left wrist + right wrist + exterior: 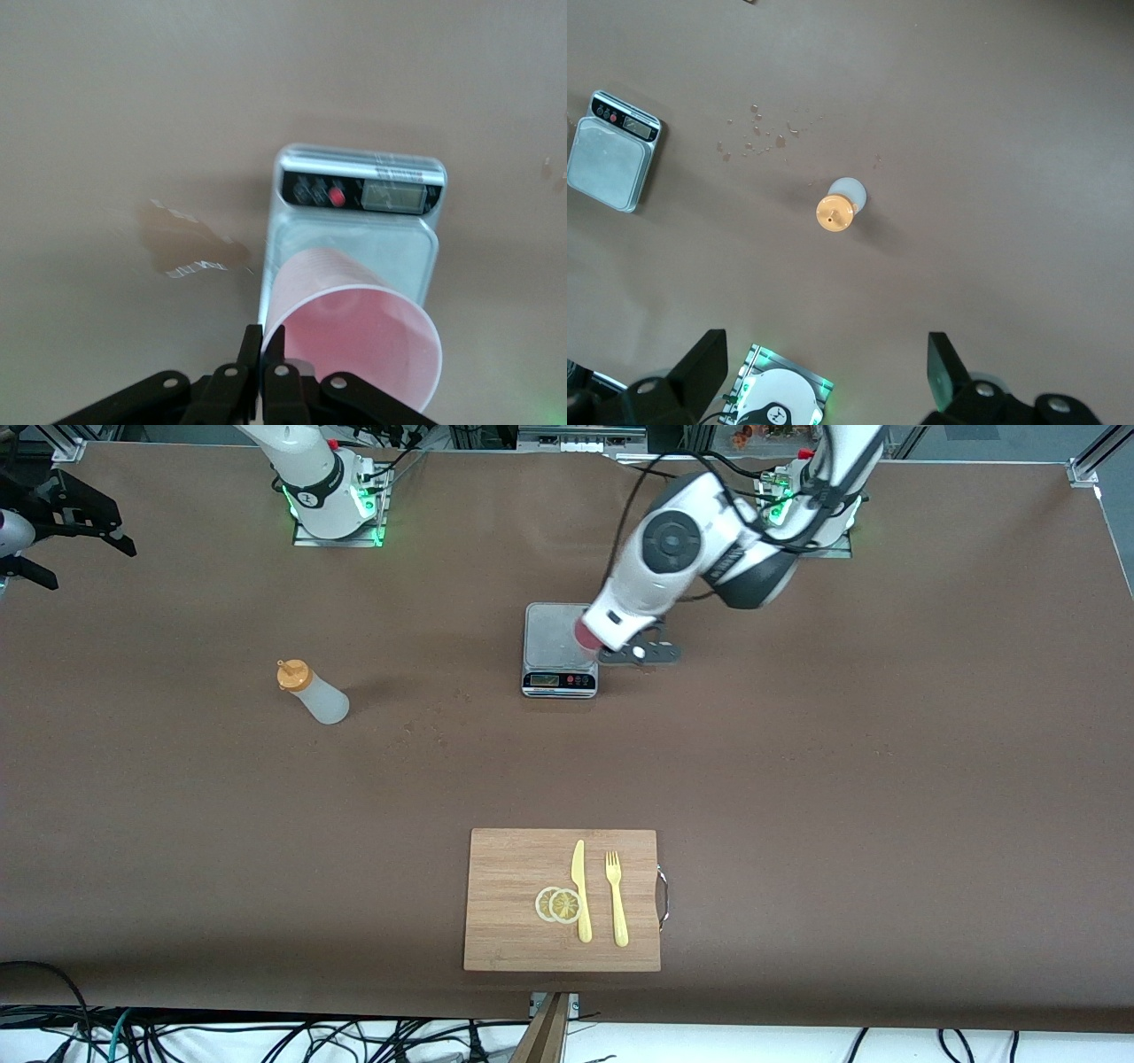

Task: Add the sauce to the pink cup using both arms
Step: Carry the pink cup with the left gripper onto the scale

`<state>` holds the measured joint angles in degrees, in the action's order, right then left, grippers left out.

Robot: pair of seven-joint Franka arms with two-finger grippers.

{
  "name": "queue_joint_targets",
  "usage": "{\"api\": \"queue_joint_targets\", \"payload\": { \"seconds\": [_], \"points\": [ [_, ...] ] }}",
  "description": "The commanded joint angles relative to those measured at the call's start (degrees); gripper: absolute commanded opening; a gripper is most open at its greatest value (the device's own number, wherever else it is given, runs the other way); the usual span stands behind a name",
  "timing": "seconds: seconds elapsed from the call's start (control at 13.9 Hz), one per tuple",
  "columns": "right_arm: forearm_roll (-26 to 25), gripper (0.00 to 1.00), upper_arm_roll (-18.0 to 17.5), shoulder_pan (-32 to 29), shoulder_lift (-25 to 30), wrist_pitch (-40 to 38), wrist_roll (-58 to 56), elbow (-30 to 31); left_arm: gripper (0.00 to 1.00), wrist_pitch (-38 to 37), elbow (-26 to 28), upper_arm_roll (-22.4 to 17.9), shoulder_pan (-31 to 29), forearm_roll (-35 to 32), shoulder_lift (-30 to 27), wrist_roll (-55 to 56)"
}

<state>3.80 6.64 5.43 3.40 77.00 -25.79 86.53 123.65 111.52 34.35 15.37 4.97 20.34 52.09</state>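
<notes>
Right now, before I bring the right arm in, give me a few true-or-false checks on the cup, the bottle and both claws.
1. The left claw is shut on the pink cup's rim over the kitchen scale. True.
2. The sauce bottle is held by the right claw. False: it stands alone on the table, and the right claw is open high above it.
3. The bottle's orange cap is on. True.
4. The cup stands on the cutting board. False: the board carries a plastic knife, a fork and lemon slices.
</notes>
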Motion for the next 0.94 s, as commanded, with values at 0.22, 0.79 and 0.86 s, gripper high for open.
{"api": "queue_joint_targets", "payload": {
  "seconds": [0.22, 0.79, 0.86],
  "points": [
    [1.74, 1.00, 0.56, -1.03, -1.12, -0.19, -6.64, 0.22, 0.00, 4.94, -4.02, -0.69, 5.90, -11.47, 9.54, 11.53],
    [10.69, 1.00, 6.18, -1.47, -1.73, 4.37, -26.55, 6.79, 1.00, -16.81, -15.08, -0.51, 3.09, -10.68, 4.19, 9.62],
    [12.53, 1.00, 7.41, -1.47, -1.82, 5.34, -30.86, 8.38, 1.00, -20.86, -17.37, -0.51, 2.04, -10.68, 4.01, 7.78]
  ]
}}
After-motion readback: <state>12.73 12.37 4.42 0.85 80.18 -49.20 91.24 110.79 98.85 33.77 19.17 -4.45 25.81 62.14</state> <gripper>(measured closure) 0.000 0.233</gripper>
